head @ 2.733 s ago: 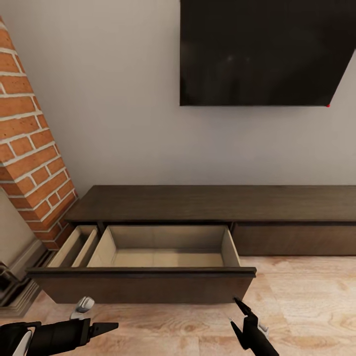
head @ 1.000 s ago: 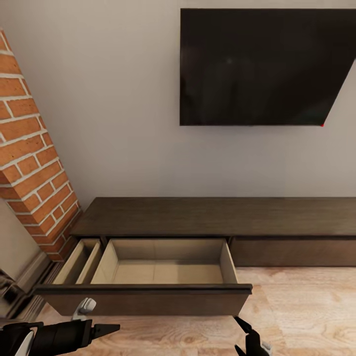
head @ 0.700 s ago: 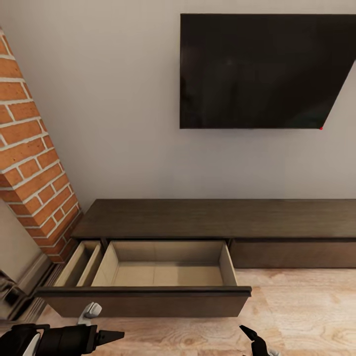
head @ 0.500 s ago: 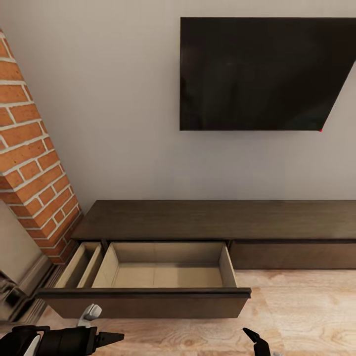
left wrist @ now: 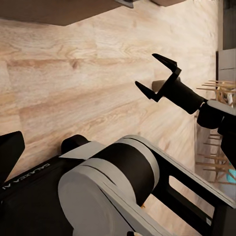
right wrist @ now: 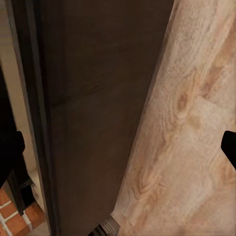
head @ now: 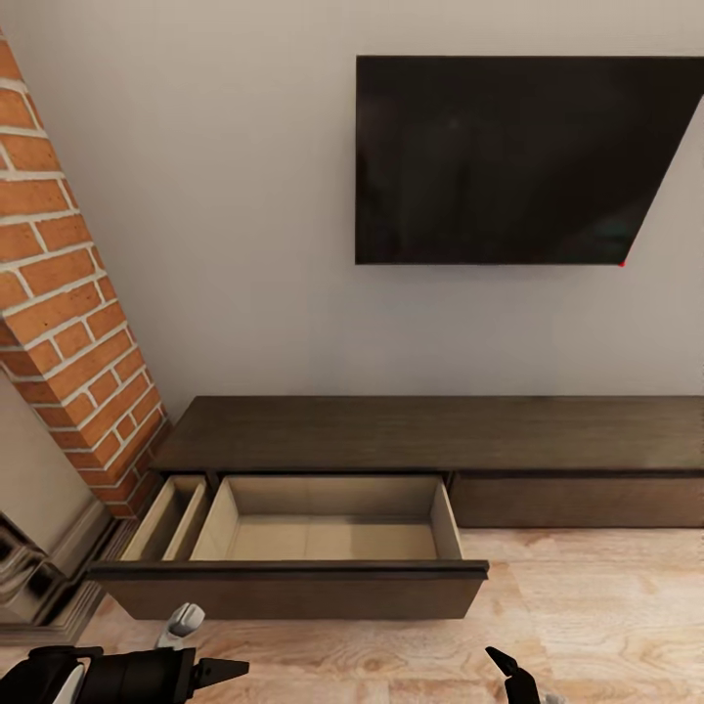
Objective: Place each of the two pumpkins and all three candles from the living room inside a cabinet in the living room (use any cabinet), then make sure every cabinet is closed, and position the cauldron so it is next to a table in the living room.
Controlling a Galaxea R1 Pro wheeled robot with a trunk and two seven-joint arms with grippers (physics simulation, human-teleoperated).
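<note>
The long low cabinet (head: 430, 435) stands against the wall under a dark screen (head: 508, 161), its left drawer (head: 293, 577) pulled out over the wooden floor (head: 596, 606) and showing a bare pale interior, with a brick column (head: 68, 293) at its left end. The right end effector (left wrist: 158, 74) hangs above the floor with its fingers spread wide and nothing between them. The left end effector (head: 220, 671) points toward the right one near the drawer front, and its opening cannot be told.
</note>
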